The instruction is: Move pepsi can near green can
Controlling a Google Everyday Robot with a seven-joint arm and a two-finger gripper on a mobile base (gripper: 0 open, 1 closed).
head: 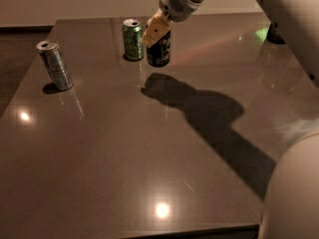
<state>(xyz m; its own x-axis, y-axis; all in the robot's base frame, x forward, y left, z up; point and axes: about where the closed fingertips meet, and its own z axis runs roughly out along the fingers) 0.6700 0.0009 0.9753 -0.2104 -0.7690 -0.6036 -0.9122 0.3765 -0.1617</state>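
My gripper [159,34], fingers clamped on the dark navy-blue pepsi can [159,53], holds it just beside the light green can [132,40]. I should set it down upright, then open gently without nudging either.

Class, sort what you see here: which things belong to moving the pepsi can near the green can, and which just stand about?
Belong to the job: pepsi can, clamped at its top by the gripper; green can, close beside it.
Just standing about: silver-grey can, apart from both on the table.
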